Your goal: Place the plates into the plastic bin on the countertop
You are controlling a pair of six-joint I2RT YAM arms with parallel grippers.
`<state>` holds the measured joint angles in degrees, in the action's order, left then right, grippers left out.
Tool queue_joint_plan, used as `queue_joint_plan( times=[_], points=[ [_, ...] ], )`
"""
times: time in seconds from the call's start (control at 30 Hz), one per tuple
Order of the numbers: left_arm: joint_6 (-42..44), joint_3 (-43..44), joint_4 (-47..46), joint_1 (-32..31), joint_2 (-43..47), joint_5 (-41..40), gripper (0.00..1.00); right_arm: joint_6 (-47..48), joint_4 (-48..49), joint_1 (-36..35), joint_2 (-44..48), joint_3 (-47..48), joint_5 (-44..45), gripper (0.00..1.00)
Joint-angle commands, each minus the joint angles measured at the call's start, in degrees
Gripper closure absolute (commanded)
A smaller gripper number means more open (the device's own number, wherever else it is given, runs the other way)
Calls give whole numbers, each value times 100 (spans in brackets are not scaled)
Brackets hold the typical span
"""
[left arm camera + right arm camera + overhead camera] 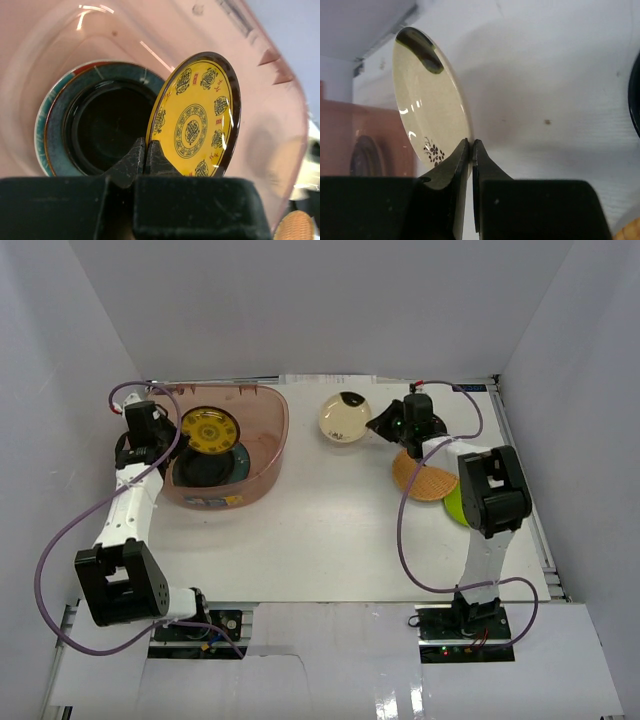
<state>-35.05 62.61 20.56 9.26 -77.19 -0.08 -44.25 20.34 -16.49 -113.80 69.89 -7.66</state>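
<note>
My left gripper [172,440] is shut on the rim of a yellow patterned plate [208,430] and holds it tilted over the pinkish plastic bin [268,455]; in the left wrist view the plate [195,117] stands on edge between my fingers. In the bin lie a black plate [107,125] on a grey-blue plate [55,125] on a red-and-teal one. My right gripper [378,424] is shut on the rim of the cream plate [345,418], seen tilted in the right wrist view [427,105]. An orange woven-look plate [422,478] and a lime green plate [453,502] lie under the right arm.
White walls close in the countertop [320,530] at the left, back and right. A dark plate edge [635,100] shows at the right of the right wrist view. Purple cables loop beside both arms.
</note>
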Motion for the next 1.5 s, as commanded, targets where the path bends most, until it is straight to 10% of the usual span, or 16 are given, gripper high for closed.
queue_joint_plan(
  times=[0.0, 0.33, 0.53, 0.63, 0.77, 1.23, 1.47],
  points=[
    [287, -125, 97, -20, 81, -194, 100, 346, 735, 14, 1060, 16, 2, 92],
    [490, -530, 203, -20, 20, -704, 95, 1023, 234, -1319, 1809, 692, -43, 92],
    [508, -609, 177, -20, -148, -617, 52, 1085, -284, -2146, 1203, 1606, 124, 92],
    [446, -688, -42, -20, 115, -354, 15, 1085, -399, -2436, 913, 1879, 265, 92],
    [114, -697, -586, -20, 783, -2, 2, 1085, -636, -2710, 422, 2204, 502, 92],
    [-336, 340, -685, -582, 1733, 2458, 2, 866, -1594, -3615, -1443, 4173, 731, 86],
    [-397, 243, -667, -1285, 1821, 2741, 2, 821, -1542, -3686, -1470, 4305, 1073, 47]
  ],
)
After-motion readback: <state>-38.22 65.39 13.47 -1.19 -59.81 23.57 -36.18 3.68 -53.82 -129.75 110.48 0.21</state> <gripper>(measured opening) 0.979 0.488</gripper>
